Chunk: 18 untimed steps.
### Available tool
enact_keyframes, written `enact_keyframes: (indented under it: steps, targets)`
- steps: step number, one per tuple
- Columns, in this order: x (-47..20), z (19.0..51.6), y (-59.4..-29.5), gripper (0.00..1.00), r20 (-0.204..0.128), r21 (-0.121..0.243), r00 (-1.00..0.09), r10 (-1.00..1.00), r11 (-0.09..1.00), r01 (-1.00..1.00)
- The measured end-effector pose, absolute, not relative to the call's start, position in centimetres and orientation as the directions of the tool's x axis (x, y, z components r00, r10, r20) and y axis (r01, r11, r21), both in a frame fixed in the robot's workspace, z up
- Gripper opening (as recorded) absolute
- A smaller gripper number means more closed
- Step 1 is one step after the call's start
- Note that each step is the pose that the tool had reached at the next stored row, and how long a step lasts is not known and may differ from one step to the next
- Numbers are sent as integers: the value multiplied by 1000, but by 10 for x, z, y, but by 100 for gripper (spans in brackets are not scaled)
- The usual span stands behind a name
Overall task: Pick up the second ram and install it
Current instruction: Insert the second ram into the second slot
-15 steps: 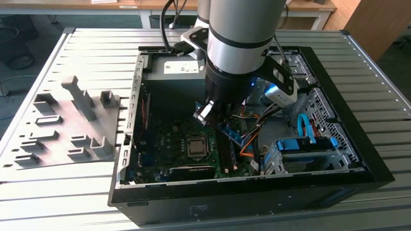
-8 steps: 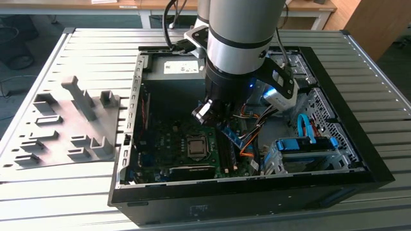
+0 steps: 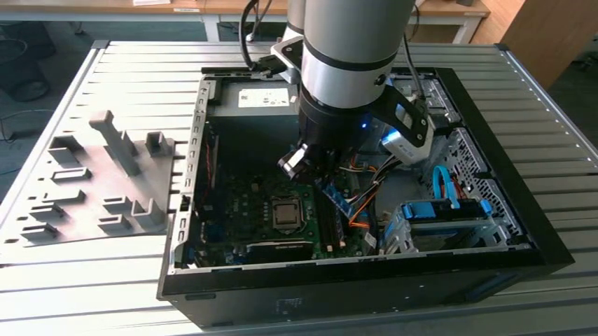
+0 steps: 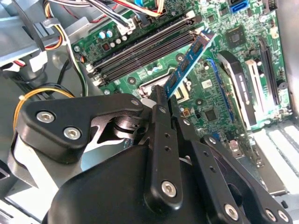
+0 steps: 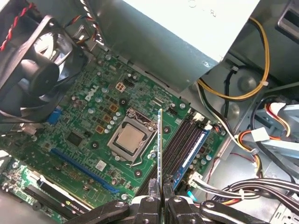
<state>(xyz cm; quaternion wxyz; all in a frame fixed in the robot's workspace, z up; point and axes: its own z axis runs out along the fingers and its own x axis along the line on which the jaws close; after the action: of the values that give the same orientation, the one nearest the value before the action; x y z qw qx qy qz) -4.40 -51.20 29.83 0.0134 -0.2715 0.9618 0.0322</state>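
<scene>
Fingers [image 5: 153, 188] pinching ram [image 4: 189, 63] by one end, long axis running straight out from them over motherboard [image 5: 88, 116], near slots [image 5: 187, 140], gripped end hidden

Blue second ram [image 4: 188, 62] tilted above motherboard [image 4: 140, 73]

second ram [image 4: 188, 61]: blue | gripper [image 5: 161, 199]: black | motherboard [image 5: 88, 121]: green | fan [image 5: 35, 70]: black | arm [image 3: 355, 35]: silver, black band | wire [image 5: 266, 53]: yellow | flat cable [image 3: 439, 183]: light blue | computer case [image 3: 374, 302]: black | table [image 3: 140, 59]: grey stripes
</scene>
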Motion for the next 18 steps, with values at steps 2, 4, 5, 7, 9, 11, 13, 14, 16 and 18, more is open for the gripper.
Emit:
enact_keyframes:
  steps: [2, 4, 5, 7, 9, 11, 13, 14, 16, 18]
  targets:
    - [-44, 298, -512, 14, -43, 55, -859, -510, 857, -512]
    - [-44, 298, -512, 14, -43, 55, -866, -498, 864, -500]
    - [-44, 298, -512, 14, -43, 55, -869, -492, 868, -494]
    - [-44, 298, -512, 14, -43, 55, -876, -480, 875, -482]
    - [-44, 298, -512, 14, -43, 55, -883, -467, 881, -469]
    - [-44, 298, -512, 14, -43, 55, -889, -455, 888, -457]
    - [-44, 298, -512, 14, -43, 55, -895, -443, 894, -445]
    - [-44, 298, -512, 14, -43, 55, -898, -437, 897, -439]
    - [-44, 298, -512, 14, -43, 55, -904, -426, 902, -428]
    - [-44, 298, -512, 14, -43, 55, -910, -413, 908, -415]
